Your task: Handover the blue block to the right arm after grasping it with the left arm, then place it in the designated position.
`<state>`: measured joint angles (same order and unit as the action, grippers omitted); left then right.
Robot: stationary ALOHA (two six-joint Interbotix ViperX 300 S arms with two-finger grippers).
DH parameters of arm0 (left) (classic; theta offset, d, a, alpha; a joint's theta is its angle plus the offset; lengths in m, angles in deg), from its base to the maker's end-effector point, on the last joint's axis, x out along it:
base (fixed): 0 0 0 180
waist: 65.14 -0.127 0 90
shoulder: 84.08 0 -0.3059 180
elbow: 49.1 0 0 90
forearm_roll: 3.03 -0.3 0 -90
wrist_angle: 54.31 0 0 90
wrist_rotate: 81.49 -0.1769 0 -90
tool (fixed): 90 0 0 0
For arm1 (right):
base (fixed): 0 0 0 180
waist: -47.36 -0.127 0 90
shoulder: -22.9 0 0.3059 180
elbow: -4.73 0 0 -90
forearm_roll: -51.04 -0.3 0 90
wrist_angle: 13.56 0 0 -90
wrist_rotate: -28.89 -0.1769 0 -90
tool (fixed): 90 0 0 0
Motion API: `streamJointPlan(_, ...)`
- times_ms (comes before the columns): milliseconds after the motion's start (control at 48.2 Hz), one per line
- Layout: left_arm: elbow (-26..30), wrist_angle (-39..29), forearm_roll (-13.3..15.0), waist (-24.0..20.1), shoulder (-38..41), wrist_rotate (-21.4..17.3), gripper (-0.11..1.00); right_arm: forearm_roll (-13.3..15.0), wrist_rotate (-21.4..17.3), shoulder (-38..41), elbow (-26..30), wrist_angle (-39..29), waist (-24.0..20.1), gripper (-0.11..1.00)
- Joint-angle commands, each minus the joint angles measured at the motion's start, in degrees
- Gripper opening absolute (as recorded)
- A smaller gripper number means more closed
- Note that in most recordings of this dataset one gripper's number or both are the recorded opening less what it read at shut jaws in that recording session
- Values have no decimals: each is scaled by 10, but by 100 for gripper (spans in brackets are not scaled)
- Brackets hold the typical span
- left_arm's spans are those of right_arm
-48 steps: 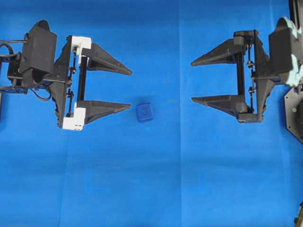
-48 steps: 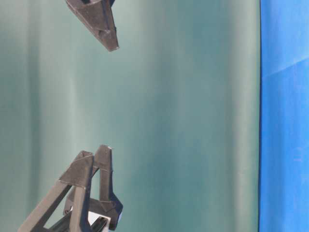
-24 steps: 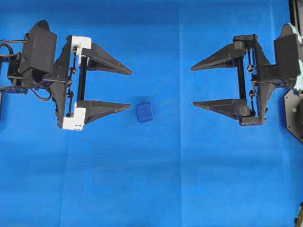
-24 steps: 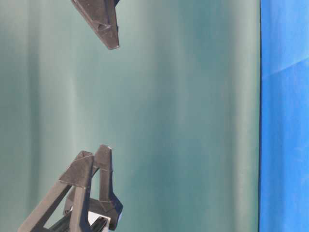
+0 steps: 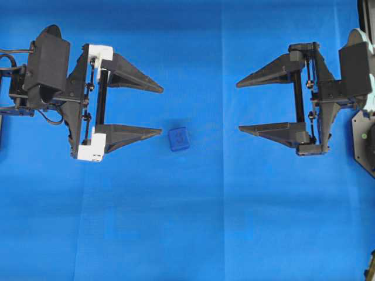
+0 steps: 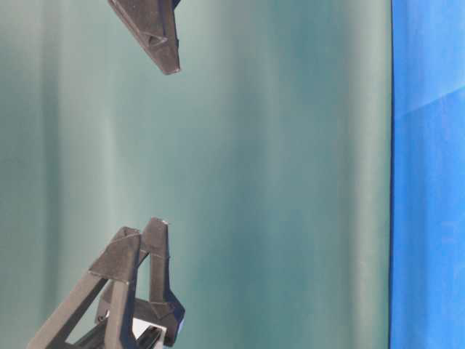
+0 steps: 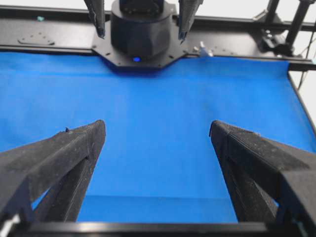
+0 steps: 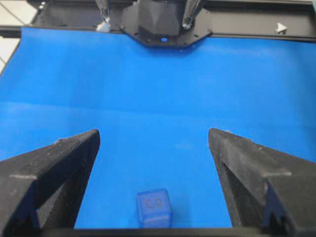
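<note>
The blue block point(image 5: 179, 139) lies on the blue cloth point(image 5: 187, 222), between the two arms. My left gripper point(image 5: 162, 110), with white brackets, is open and empty. Its lower fingertip point(image 5: 157, 131) is just left of the block and does not touch it. My right gripper point(image 5: 238, 107) is open and empty, facing the left one, a hand's width right of the block. In the right wrist view the block point(image 8: 154, 208) sits low between the open fingers point(image 8: 154, 136). The left wrist view shows open fingers point(image 7: 157, 129) and no block.
The right arm's base plate point(image 5: 364, 137) sits at the right edge. Each wrist view shows the opposite arm's base point(image 7: 140, 29) point(image 8: 163, 19) and a black frame rail beyond the cloth. The table-level view shows finger tips point(image 6: 168, 69) point(image 6: 156, 225) against a green backdrop.
A second ago the right gripper shifted slightly toward the bottom of the overhead view and its wrist turned. It has held still since. The left gripper and the block have not moved.
</note>
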<state>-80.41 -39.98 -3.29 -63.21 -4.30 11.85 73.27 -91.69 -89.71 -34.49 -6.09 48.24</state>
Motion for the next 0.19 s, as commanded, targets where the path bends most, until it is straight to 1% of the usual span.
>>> streamJointPlan(0, 14, 3, 0, 2, -9, 0, 92, 1, 1, -2, 7, 5, 1, 79)
streamJointPlan(166, 15, 3, 0, 2, -9, 0, 92, 1, 1, -2, 6, 5, 1, 79)
